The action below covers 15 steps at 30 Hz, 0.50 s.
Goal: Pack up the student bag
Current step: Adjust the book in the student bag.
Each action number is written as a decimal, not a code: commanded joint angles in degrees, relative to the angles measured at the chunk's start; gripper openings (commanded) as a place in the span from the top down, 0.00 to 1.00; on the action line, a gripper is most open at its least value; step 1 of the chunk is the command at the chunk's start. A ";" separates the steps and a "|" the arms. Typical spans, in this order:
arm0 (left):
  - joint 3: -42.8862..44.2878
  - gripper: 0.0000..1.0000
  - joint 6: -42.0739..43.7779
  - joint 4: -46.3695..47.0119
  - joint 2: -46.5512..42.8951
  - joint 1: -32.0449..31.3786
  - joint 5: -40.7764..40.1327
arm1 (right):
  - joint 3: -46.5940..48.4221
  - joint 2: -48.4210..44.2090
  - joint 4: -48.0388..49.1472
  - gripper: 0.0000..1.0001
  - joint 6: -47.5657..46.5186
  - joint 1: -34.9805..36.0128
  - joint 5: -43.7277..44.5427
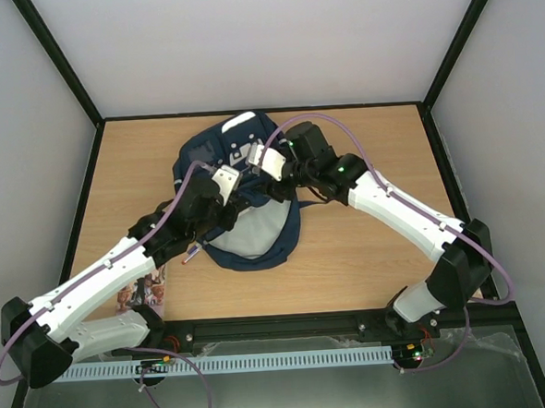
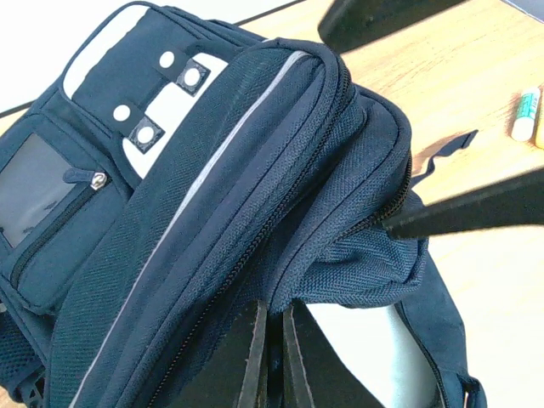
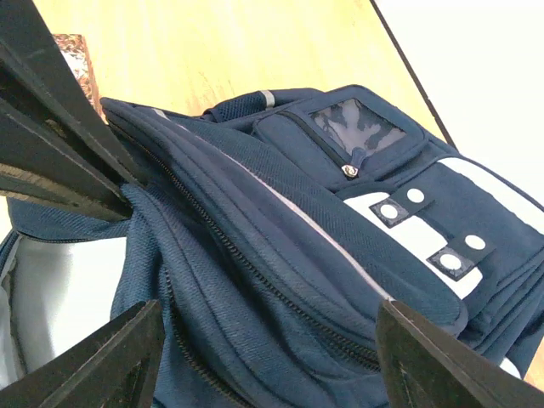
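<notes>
Right fingers (image 3: pixel 442 365): spread wide, straddling the student bag (image 1: pixel 209 157) top, gripping nothing. Left fingers (image 3: pixel 51 127): clamped on its opened zip edge. Bag lies mid-tabletop (image 1: pixel 368 254), with open wood to its right.

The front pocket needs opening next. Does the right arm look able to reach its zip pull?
Probably yes: the right gripper hangs open over the bag, and the zip pull lies uncovered just ahead of it.

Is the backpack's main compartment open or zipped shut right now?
Open: the backpack gapes at its near end, pale lining showing, with the left pincer shut on its rim.
</notes>
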 commanded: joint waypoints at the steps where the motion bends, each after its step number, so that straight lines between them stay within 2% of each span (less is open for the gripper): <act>1: -0.85 0.98 -1.68 4.67 -3.72 -0.31 1.47 | 1.85 1.62 -2.80 0.31 -2.69 0.10 -2.48; 7: -0.81 0.98 -1.35 4.98 -5.01 -0.20 1.75 | 5.94 8.81 -9.19 0.35 -3.00 0.14 -6.58; 10: -0.96 0.97 -1.13 4.70 -5.54 -0.18 1.46 | 6.16 10.34 -7.53 0.58 -0.63 0.07 -5.12; 11: -1.02 0.92 -1.09 4.63 -5.60 -0.18 1.44 | 6.33 10.49 -6.18 0.67 0.39 0.02 -4.05; 13: -1.05 0.66 -1.20 4.30 -6.24 -0.14 1.57 | 7.76 10.72 -4.77 0.83 2.31 -0.14 -3.26; 14: -1.10 0.56 -1.39 4.18 -6.98 -0.18 1.93 | 8.75 10.86 -4.54 0.89 3.32 -0.35 -3.33; 15: -1.46 0.52 -1.20 4.28 -8.09 -0.25 2.49 | 9.90 10.90 -4.46 0.93 4.27 -0.62 -3.40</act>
